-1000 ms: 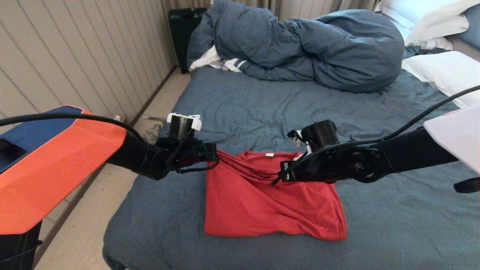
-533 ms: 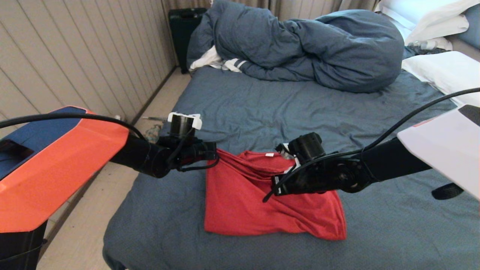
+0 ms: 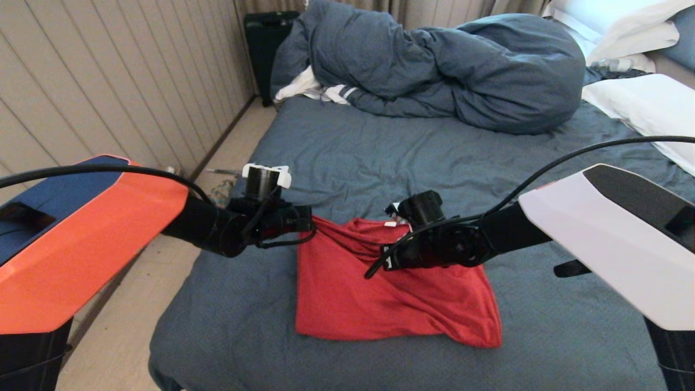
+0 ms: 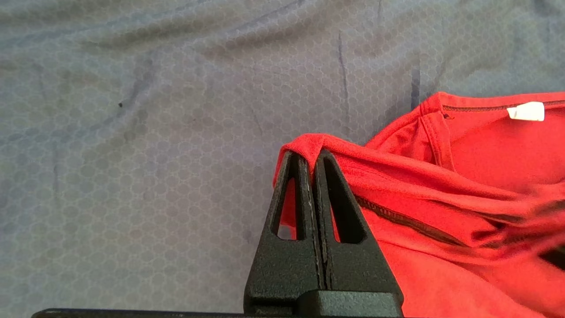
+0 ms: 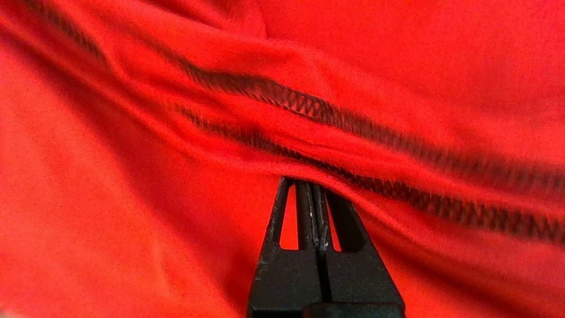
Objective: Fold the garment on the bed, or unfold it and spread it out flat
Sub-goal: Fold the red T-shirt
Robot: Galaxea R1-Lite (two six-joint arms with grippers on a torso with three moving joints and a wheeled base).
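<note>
Shirt [image 3: 391,304] on bed [image 3: 380,157]: left gripper [image 4: 311,154] pinching far-left corner; right gripper [image 5: 311,183] clamped on seamed fold in front of collar. Long axis running left-right between both.

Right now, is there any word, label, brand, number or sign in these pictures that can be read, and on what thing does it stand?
No text can be read in any view.
White neck tag inside the collar of the red T-shirt: it looks blank; any print is too small to tell.
T-shirt: no lettering shows on the red cloth that faces up.
Robot arm covers, duvet and pillows: no markings visible.
</note>
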